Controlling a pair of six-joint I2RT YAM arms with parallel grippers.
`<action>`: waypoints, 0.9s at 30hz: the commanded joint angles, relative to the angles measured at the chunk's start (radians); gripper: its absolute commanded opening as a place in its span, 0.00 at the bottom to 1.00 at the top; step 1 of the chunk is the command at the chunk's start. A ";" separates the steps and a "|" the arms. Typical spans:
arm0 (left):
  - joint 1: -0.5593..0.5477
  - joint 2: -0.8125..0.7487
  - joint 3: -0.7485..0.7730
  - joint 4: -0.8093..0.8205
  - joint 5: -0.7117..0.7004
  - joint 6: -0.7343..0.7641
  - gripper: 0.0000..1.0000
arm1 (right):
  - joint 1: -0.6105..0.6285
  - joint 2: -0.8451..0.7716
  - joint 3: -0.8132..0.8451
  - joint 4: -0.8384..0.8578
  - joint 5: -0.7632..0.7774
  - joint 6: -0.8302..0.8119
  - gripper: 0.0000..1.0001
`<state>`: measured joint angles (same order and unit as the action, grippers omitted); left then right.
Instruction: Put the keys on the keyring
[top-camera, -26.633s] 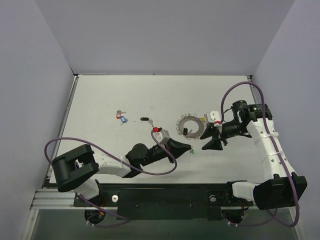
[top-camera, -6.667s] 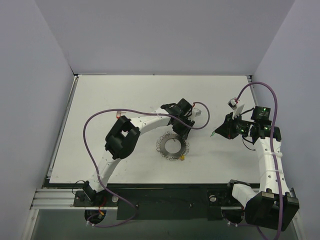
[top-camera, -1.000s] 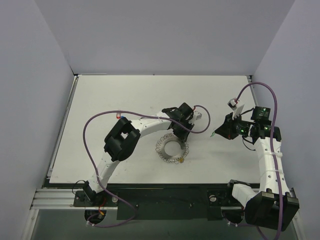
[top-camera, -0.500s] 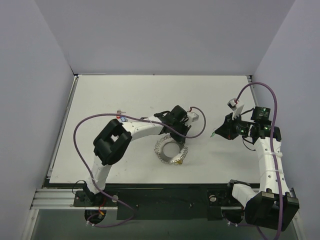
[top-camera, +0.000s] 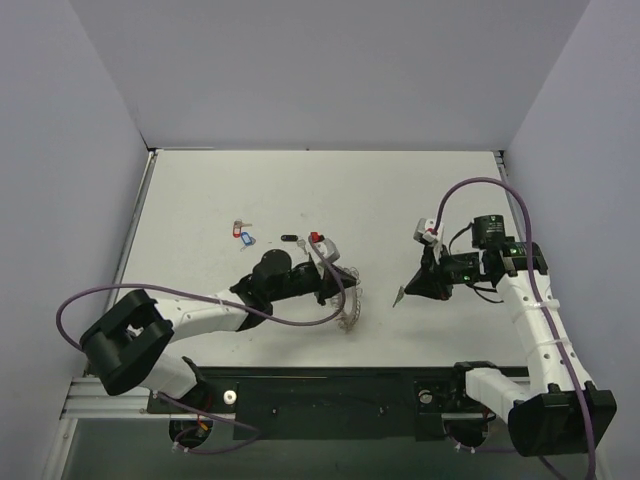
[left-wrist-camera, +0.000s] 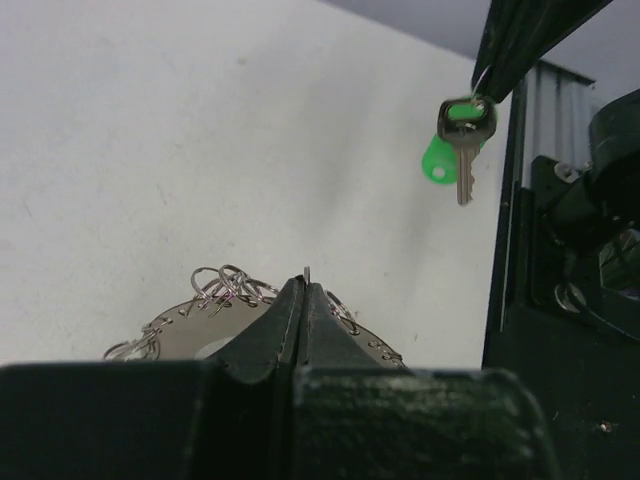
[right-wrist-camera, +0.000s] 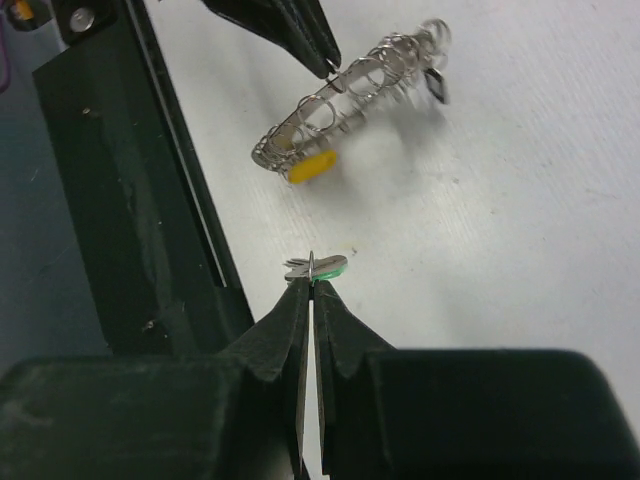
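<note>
Open gap btw keyring (top-camera: 349, 304) & green key (top-camera: 400, 296); loose keys (top-camera: 242, 235) well apart, far-left side

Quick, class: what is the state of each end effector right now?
Left end effector: closed, holding the keyring by its edge.
Right end effector: closed, holding the green key.

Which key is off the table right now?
The green key, pinched in the right gripper and hanging in the air. The red key, blue key and black key lie loose on the table, untouched.
</note>
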<state>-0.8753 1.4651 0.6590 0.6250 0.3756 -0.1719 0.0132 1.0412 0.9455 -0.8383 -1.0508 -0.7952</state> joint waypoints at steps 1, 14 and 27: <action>0.006 -0.113 -0.088 0.445 0.068 -0.027 0.00 | 0.056 0.052 0.120 -0.221 -0.069 -0.206 0.00; 0.067 -0.112 -0.140 0.711 0.315 -0.240 0.00 | 0.116 0.112 0.217 -0.398 -0.100 -0.401 0.00; 0.082 0.052 -0.079 1.016 0.330 -0.521 0.00 | 0.036 0.089 0.150 -0.427 -0.141 -0.460 0.00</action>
<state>-0.8017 1.4857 0.5152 1.2526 0.7059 -0.5598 0.0662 1.1488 1.1095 -1.2053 -1.1336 -1.2064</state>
